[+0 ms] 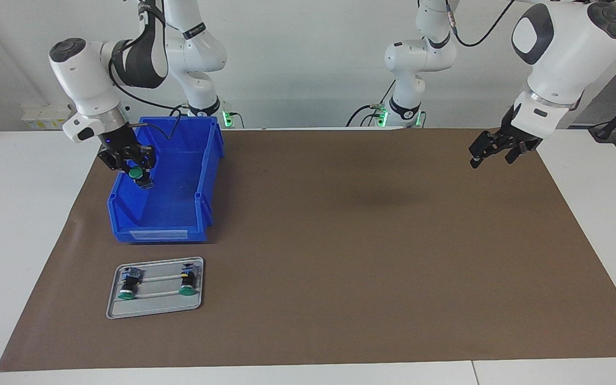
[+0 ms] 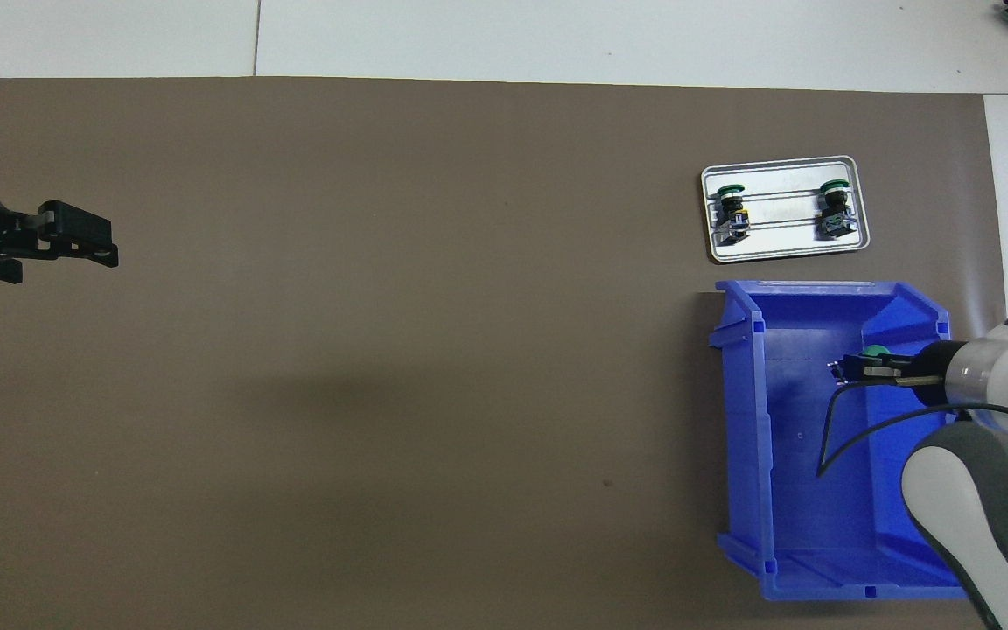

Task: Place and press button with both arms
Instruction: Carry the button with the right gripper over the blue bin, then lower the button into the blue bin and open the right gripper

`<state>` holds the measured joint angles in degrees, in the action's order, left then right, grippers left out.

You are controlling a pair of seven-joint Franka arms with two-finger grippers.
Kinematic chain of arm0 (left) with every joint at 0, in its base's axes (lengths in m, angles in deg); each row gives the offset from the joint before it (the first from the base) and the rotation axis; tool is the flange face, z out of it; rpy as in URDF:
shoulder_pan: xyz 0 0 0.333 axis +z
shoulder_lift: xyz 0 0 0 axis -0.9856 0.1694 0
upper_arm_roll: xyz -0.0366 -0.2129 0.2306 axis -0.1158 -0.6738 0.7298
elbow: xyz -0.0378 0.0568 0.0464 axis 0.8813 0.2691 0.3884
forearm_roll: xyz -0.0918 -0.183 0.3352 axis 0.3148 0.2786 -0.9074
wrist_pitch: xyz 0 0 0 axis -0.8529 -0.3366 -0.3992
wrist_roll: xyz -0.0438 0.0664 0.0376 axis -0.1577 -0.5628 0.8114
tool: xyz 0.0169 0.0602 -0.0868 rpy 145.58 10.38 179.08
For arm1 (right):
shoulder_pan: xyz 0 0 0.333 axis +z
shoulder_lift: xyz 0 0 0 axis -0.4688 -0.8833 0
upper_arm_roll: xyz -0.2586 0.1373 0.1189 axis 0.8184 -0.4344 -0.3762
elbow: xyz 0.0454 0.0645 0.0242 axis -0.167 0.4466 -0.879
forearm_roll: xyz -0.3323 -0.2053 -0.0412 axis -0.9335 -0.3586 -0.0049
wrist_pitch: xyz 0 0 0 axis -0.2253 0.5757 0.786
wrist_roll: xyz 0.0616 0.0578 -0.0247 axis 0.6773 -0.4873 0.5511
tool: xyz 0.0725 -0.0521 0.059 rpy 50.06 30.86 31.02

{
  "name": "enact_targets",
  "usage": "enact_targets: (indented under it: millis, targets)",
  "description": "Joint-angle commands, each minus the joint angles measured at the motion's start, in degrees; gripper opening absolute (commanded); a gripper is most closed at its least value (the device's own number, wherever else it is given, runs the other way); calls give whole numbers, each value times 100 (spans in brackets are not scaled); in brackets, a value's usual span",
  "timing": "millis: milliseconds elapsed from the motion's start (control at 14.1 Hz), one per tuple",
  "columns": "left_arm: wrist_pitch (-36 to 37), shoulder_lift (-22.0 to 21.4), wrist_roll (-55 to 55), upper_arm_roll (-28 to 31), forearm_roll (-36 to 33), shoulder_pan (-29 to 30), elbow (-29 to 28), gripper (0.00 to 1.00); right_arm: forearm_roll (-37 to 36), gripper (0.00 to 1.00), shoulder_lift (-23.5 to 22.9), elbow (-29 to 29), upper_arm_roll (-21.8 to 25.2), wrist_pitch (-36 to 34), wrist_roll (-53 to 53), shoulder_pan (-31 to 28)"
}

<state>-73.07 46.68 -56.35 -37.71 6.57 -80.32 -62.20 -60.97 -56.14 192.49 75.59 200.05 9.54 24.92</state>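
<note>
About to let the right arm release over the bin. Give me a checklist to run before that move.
1. Right gripper shut on the button: ok.
2. Button over the blue bin: ok.
3. Button low enough for a gentle drop: cannot tell.
4. Bin floor free of other items: ok.
5. Left gripper waiting over its own end of the mat, out of the way: ok.
6. Two spare buttons on the grey tray: ok.
</note>
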Motion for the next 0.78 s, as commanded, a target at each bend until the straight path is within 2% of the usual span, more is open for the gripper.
enact_targets:
  millis: [0,213,355,426,497,710]
  targets:
    - [-42,-179,-44,-33,83,77,-214,100,161,0,-271,115,-33,273,-2,31]
    - [-42,-179,-44,-33,83,68,-214,100,389,0,-307,677,-33,984,173,321]
    - [-42,-179,-44,-33,83,77,-214,100,407,0,-342,731,-33,1082,419,514]
    - [-42,-179,-44,-33,83,77,-214,100,407,45,-359,723,-33,1073,446,515]
    - [-42,-179,-44,-33,83,77,-214,100,398,99,-359,705,-33,1039,447,463]
    - [-42,-179,-44,-33,83,77,-214,100,398,100,-263,355,-16,785,438,444]
